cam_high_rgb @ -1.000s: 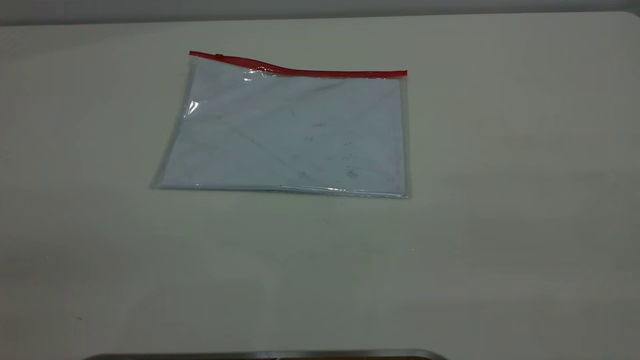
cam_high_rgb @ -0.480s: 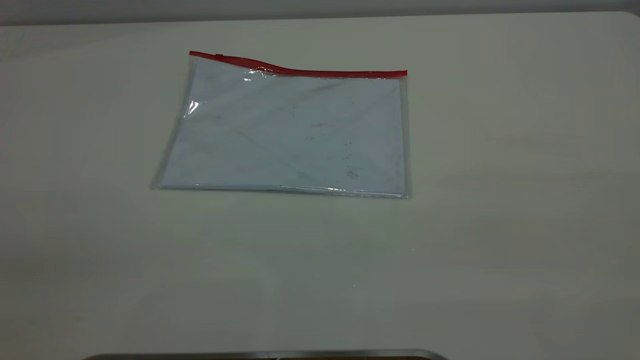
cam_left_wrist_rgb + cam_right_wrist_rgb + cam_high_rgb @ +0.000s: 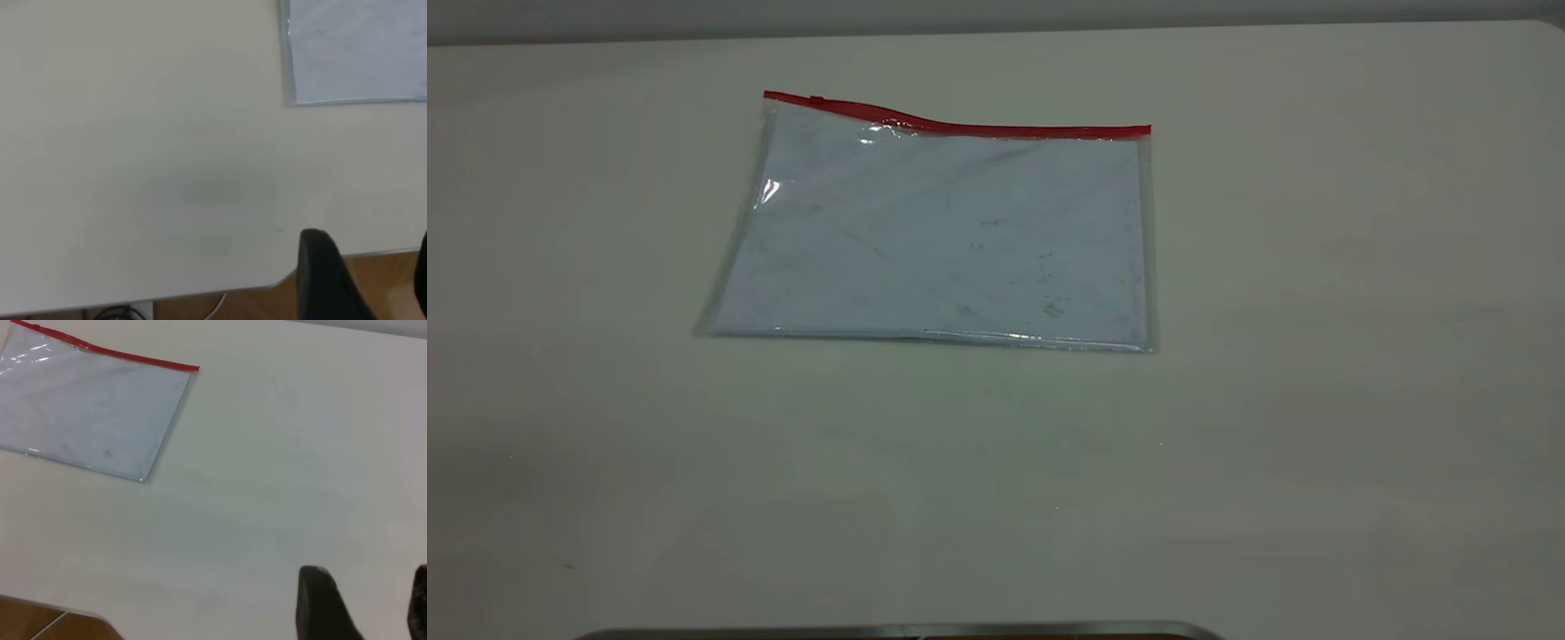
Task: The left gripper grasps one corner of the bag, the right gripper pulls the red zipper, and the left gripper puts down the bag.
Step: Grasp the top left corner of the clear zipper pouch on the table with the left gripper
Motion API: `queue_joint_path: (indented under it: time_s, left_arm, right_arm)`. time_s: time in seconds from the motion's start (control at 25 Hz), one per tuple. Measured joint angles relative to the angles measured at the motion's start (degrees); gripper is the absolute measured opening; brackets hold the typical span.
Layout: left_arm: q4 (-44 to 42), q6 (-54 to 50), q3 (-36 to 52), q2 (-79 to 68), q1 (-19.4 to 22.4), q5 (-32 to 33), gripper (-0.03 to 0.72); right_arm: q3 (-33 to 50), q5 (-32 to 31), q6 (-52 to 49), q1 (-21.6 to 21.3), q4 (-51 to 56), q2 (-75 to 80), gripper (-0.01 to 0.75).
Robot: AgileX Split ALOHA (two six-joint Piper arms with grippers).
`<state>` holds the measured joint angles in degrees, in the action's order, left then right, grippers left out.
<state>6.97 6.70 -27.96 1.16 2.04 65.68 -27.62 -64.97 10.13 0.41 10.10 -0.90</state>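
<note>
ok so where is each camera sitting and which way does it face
Exterior: in front of the table, looking down at the clear plastic pouch with red zipper strip; no arm shows.
Left wrist: above the table's near edge, pouch corner ahead; left pincer open.
Right wrist: beside the pouch; right pincer open.
All three share the pouch.

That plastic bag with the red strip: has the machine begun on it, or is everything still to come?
Nothing looks done yet. The bag lies flat on the table, untouched, the slider at the far-left end of the red zipper. Both arms hang back: the left gripper and right gripper are open, well short of it. Grasping a corner, pulling the zipper and setting down all remain.
</note>
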Motion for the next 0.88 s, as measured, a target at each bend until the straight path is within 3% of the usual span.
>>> queue_joint_path:
  time_s: [0.36,0.52,0.72,0.88]
  left_arm:
    - [3.23,-4.48,-0.65,-1.36,0.00,-1.76,0.393]
    - [-0.41,-9.59,-3.49,-10.37,0.00,-4.20,0.393]
    - [-1.31,-9.02,-6.15,-28.95,0.00,-14.06,0.400]
    - [-1.24,-3.66,-8.34,-43.18,0.00,-22.05,0.474]
  right_arm:
    - [0.00,1.62,0.12,0.00,3.90,0.21,0.353]
    - [-0.05,9.34,4.54,0.00,12.59,6.83,0.352]
    - [-0.05,20.64,19.23,0.00,20.05,26.05,0.371]
    - [-0.67,24.29,39.61,0.00,34.70,42.14,0.444]
